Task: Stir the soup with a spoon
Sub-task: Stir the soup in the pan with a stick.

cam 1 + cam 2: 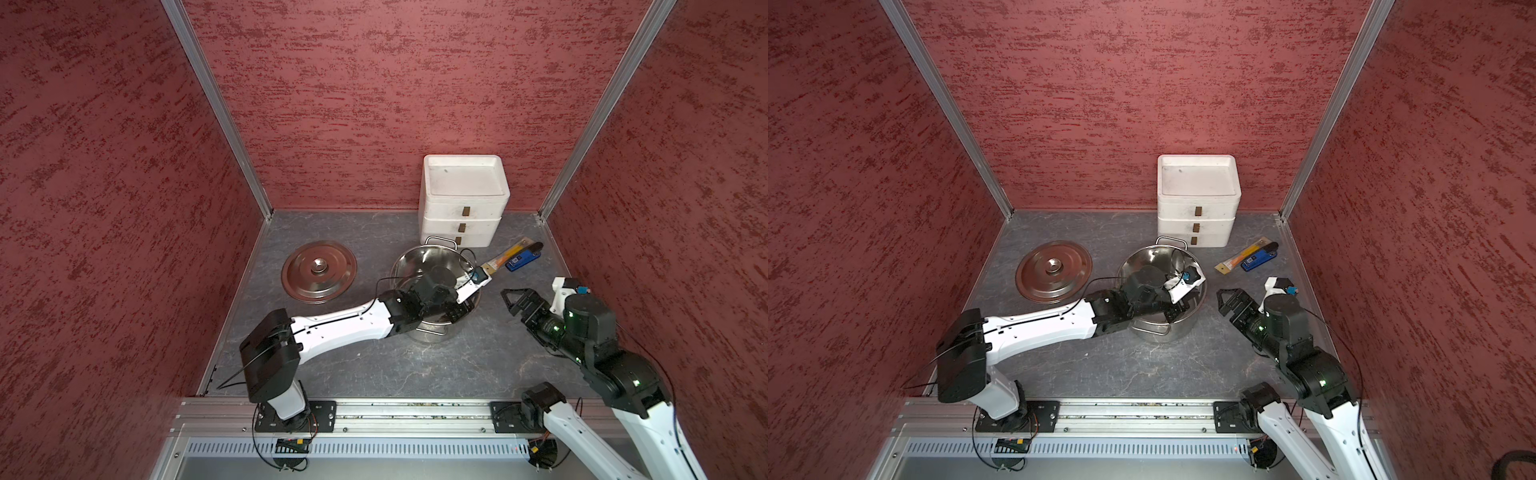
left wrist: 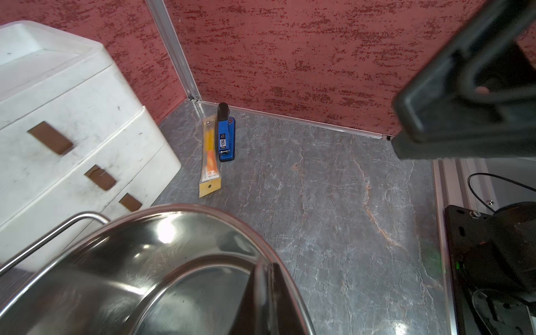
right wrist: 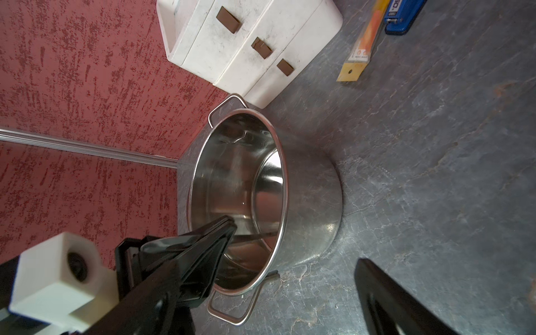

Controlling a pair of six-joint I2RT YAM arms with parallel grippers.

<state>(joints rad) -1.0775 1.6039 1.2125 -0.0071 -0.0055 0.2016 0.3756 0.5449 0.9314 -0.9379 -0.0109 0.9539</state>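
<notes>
the soup's vessel, a large round stainless-steel stockpot [image 1: 415, 259] [image 1: 1142, 259] [image 3: 232, 174], stands upright and uncovered on the bench, a little right of its middle and nearer the far edge than the near one. one loop handle faces the far edge, the other the near edge. its inner wall and floor show bare, mirror-bright steel. the spoon [image 3: 255, 237] shows only as a thin silver handle slanting inside the pot by the near-side rim, pinched in the closed left hand [image 3: 230, 226]; its bowl is hidden.
</notes>
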